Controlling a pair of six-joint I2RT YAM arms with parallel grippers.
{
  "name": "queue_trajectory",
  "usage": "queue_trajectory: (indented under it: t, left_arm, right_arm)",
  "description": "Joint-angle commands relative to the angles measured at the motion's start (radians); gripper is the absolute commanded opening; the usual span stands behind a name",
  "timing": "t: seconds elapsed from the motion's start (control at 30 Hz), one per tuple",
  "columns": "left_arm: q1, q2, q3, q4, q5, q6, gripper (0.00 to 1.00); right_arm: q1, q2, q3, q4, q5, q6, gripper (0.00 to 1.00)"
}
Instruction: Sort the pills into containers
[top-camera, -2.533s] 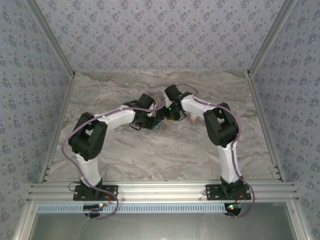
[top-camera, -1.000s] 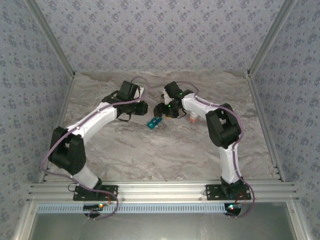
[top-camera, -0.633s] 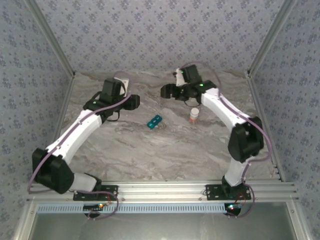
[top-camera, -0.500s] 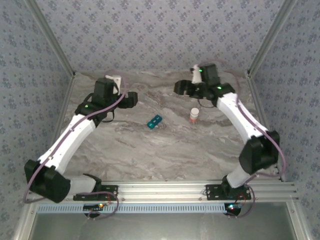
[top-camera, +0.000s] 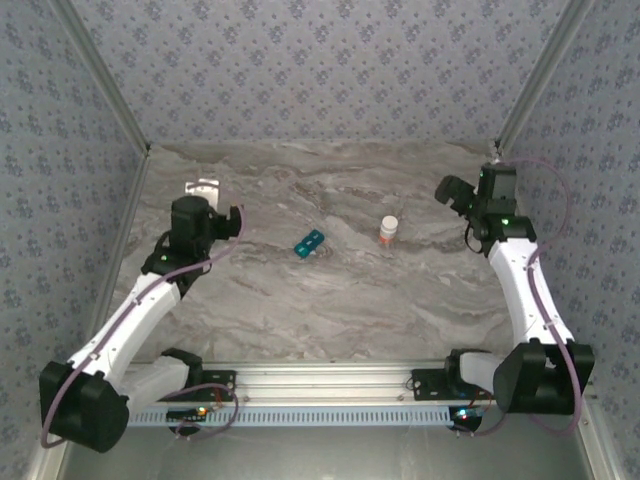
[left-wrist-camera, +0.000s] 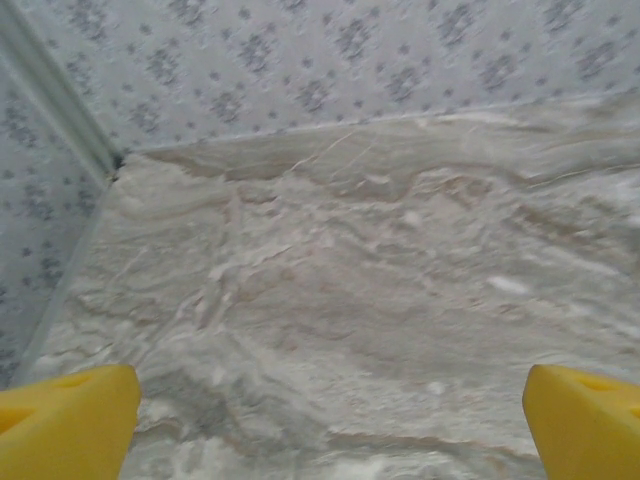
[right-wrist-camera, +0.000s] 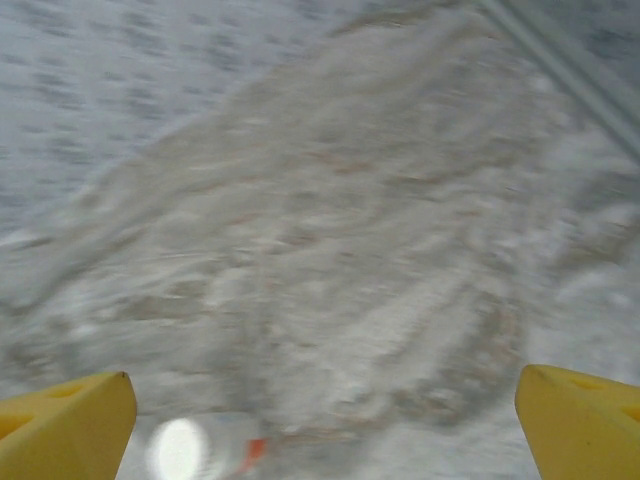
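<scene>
Both are gaping empty: left gripper (top-camera: 234, 218) near the table's (top-camera: 330, 310) left edge, right gripper (top-camera: 447, 190) near the right edge, teal pill box (top-camera: 310, 242) lying centrally between.

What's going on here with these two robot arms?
Two robot arms are meant to sort pills into a small teal pill box, which lies mid-table with an amber bottle standing to its right. Right now neither is being touched: the left hand and right hand are both open, empty, and out at opposite sides of the table.
</scene>
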Motion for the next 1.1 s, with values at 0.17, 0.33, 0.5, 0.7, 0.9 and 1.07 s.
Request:
queue_trajectory:
  t: [0.17, 0.33, 0.5, 0.7, 0.9, 1.07]
  left_arm:
    - [0.191, -0.009, -0.197, 0.266, 0.025, 0.021, 0.98]
    - [0.220, 0.081, -0.319, 0.476, 0.033, 0.056, 0.98]
    - [0.249, 0.248, -0.362, 0.689, 0.087, 0.038, 0.98]
    - [0.275, 0.386, -0.423, 0.932, 0.140, 0.022, 0.98]
    - [0.284, 0.514, -0.409, 1.032, 0.287, 0.072, 0.98]
    - [0.316, 0.510, -0.372, 0.945, 0.350, 0.056, 0.98]
  right_arm:
    - [-0.007, -0.011, -0.267, 0.295, 0.309, -0.099, 0.99]
    - [0.001, -0.009, -0.416, 0.486, 0.320, -0.199, 1.00]
    - [0.025, 0.012, -0.558, 0.732, 0.298, -0.288, 1.00]
    - [0.063, 0.080, -0.684, 1.030, 0.233, -0.389, 1.00]
    - [0.072, 0.152, -0.667, 1.129, 0.124, -0.464, 1.00]
    - [0.072, 0.376, -0.769, 1.572, 0.152, -0.492, 0.99]
